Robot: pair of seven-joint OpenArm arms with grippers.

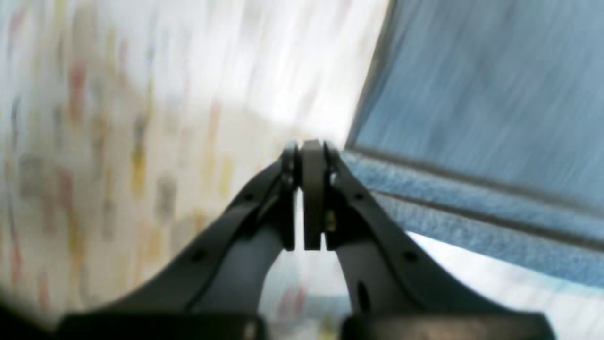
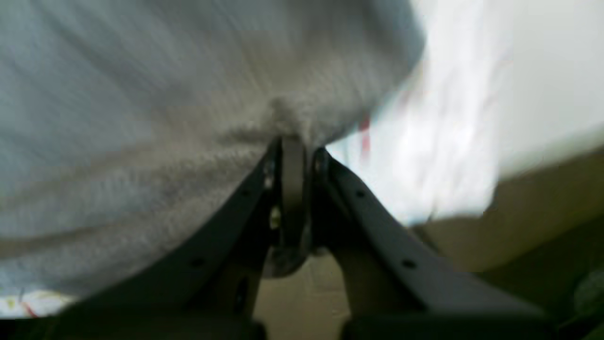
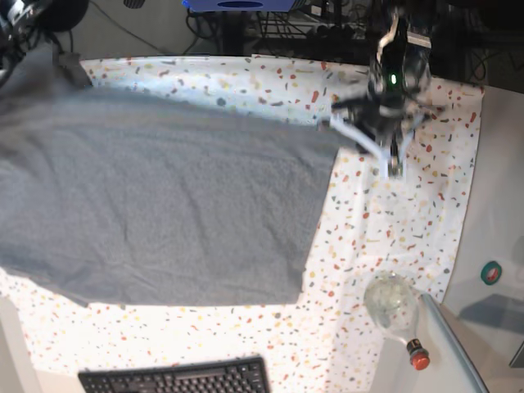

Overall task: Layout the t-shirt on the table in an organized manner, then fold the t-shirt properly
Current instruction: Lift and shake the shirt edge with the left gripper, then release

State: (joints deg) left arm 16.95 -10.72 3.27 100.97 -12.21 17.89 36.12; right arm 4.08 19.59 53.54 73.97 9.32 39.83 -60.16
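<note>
One keyboard [image 3: 176, 378], one t-shirt [image 3: 164, 205], one bottle [image 3: 395, 311], two claws.

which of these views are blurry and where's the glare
Left wrist view: table flecks smeared into streaks, bright washed-out patch at top centre, left gripper sharp. Right wrist view: t-shirt and background streaked, white area overexposed. Base view: mostly sharp, only the moving grippers and the shirt's lifted far edge blurred.

Both wrist views heavily motion-blurred: speckles on the tabletop [image 1: 118, 141] smear into streaks, t-shirt [image 2: 165, 118] knit soft. Base view bright, even overhead light; shirt's far-left corner blurs, strong glare whitens the tabletop right of the shirt.
</note>
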